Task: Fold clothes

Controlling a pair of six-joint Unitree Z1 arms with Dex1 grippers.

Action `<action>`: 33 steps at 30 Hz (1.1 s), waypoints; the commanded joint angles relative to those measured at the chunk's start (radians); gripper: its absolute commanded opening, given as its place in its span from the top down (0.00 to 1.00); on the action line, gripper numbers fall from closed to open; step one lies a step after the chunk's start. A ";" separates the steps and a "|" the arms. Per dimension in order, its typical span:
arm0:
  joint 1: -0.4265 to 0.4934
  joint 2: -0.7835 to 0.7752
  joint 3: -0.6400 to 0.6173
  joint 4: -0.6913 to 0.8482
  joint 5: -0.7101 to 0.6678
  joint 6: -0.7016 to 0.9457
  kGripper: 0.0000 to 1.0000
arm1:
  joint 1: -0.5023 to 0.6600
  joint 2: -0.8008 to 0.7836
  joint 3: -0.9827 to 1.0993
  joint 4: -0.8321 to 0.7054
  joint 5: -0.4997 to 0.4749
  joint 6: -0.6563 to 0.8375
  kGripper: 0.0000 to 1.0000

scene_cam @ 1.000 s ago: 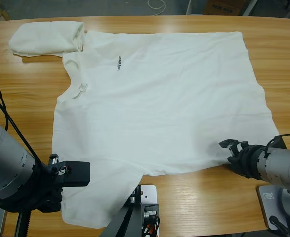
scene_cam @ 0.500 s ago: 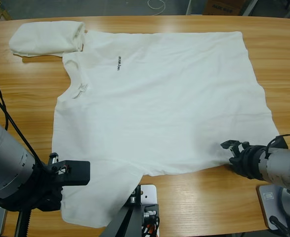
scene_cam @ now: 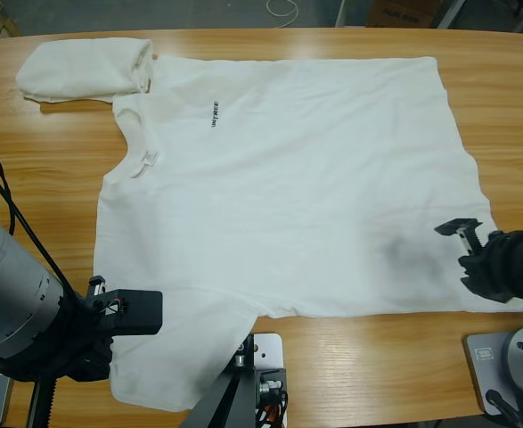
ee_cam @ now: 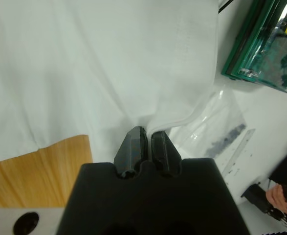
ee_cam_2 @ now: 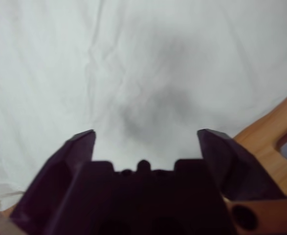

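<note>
Spread T-shirt (scene_cam: 288, 187) on table (scene_cam: 56, 169); folded T-shirt (scene_cam: 83, 67) far left, high view only. Left end effector (ee_cam: 146, 142) pinches hem; right end effector (ee_cam_2: 145, 147) spread above cloth.

A spread T-shirt (scene_cam: 288, 178) lies mid-table (scene_cam: 47, 169), a folded T-shirt (scene_cam: 83, 69) touching its far-left corner.

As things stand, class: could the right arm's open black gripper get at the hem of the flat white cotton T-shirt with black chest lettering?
Probably yes. The right gripper hangs open over the flat white T-shirt near its hem corner, with nothing between them.
</note>
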 commanded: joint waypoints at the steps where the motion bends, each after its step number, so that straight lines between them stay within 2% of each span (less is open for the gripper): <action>1: 0.009 0.024 0.025 -0.007 0.011 0.012 1.00 | -0.011 0.031 0.011 0.032 0.114 0.109 0.06; 4: 0.009 0.021 0.025 -0.006 0.012 0.012 1.00 | 0.020 0.022 0.087 -0.072 0.086 0.192 0.07; 6: 0.009 0.019 0.025 -0.006 0.012 0.012 1.00 | 0.044 -0.009 0.153 -0.146 0.035 0.217 0.14; 8: 0.009 0.017 0.025 -0.007 0.012 0.012 1.00 | 0.058 -0.021 0.167 -0.163 0.014 0.220 0.15; 10: 0.009 0.022 0.025 -0.007 0.012 0.012 1.00 | 0.061 -0.014 0.172 -0.163 0.033 0.223 0.15; 11: 0.009 0.025 0.024 -0.007 0.012 0.012 1.00 | 0.063 -0.011 0.173 -0.162 0.049 0.239 0.11; 12: 0.009 0.027 0.023 -0.008 0.012 0.012 1.00 | 0.072 -0.004 0.179 -0.162 0.068 0.264 0.04; 14: 0.009 0.029 0.023 -0.008 0.012 0.012 1.00 | 0.091 0.003 0.186 -0.162 0.062 0.268 0.00; 22: 0.009 0.029 0.025 -0.009 0.012 0.014 1.00 | 0.092 0.016 0.187 -0.162 0.046 0.226 0.01; 28: 0.011 0.031 0.023 -0.008 0.012 0.015 1.00 | 0.093 0.036 0.190 -0.171 0.075 0.229 0.00; 33: 0.011 0.029 0.023 -0.007 0.012 0.015 1.00 | 0.093 0.111 0.210 -0.239 0.087 0.229 0.00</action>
